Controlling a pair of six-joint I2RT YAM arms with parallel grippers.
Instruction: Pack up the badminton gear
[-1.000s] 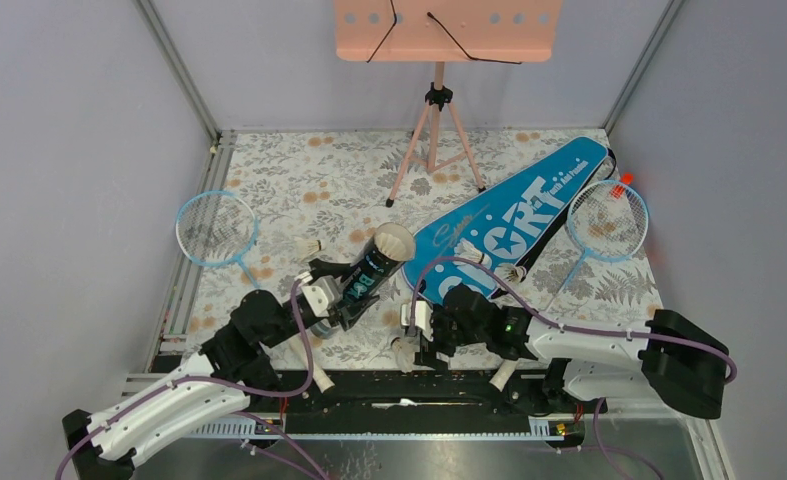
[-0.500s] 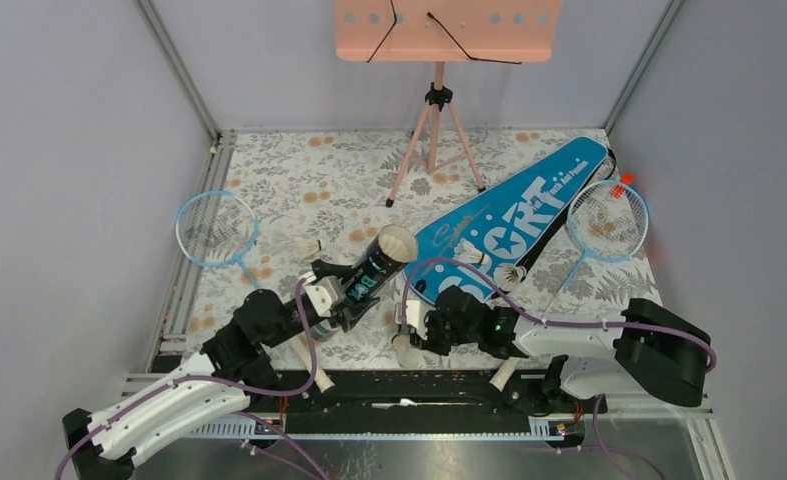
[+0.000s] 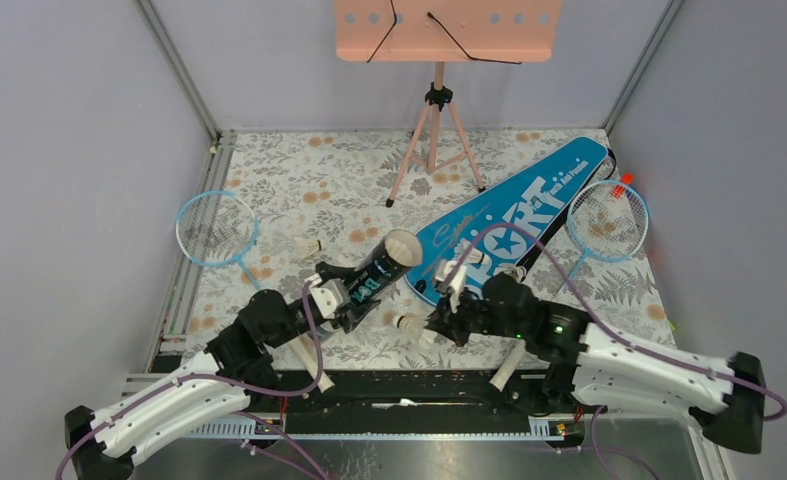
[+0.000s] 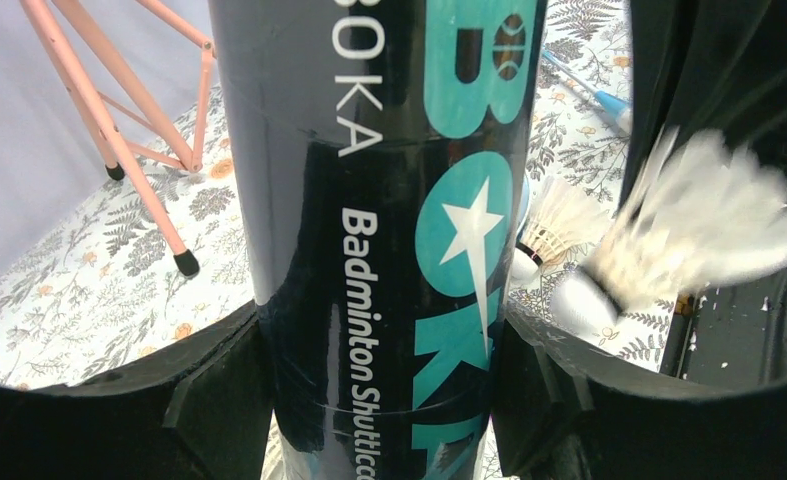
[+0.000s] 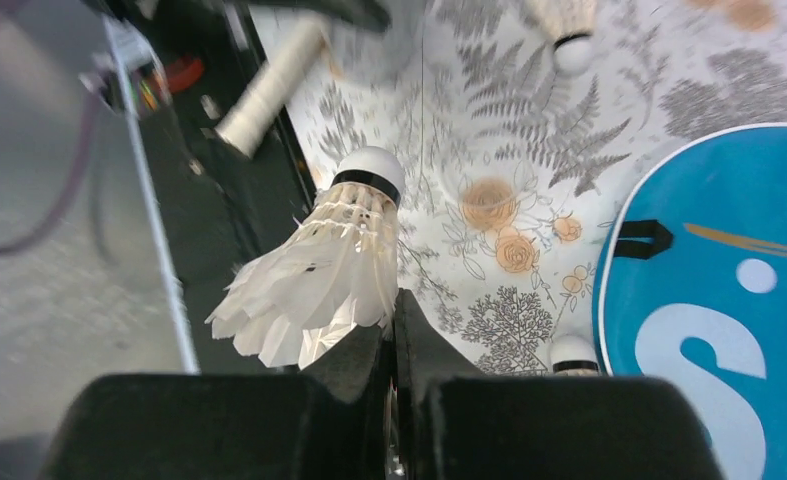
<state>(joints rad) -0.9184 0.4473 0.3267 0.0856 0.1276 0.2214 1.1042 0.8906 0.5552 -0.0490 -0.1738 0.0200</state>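
Observation:
My left gripper (image 3: 354, 295) is shut on the black tube (image 3: 374, 275), which lies tilted with its open mouth (image 3: 401, 247) toward the blue bag (image 3: 529, 215). In the left wrist view the tube (image 4: 389, 200) fills the space between both fingers of that gripper (image 4: 379, 380). My right gripper (image 3: 433, 325) is shut on the feather skirt of a white shuttlecock (image 3: 407, 322), held just right of the tube. In the right wrist view the right gripper (image 5: 394, 320) pinches the shuttlecock (image 5: 319, 270) by its feathers, cork pointing away. One racket (image 3: 216, 228) lies at the left and another racket (image 3: 609, 213) beside the bag.
Loose shuttlecocks lie on the flowered cloth: one shuttlecock (image 3: 309, 246) left of the tube, another shuttlecock (image 3: 514, 272) by the bag's edge. A pink tripod stand (image 3: 437, 140) stands at the back. White racket handles (image 3: 509, 362) reach the black front rail (image 3: 409, 385).
My right gripper has shut on a shuttlecock near the front rail and lifted it up and toward the tube. The right arm has risen and turned. The left arm has barely moved.

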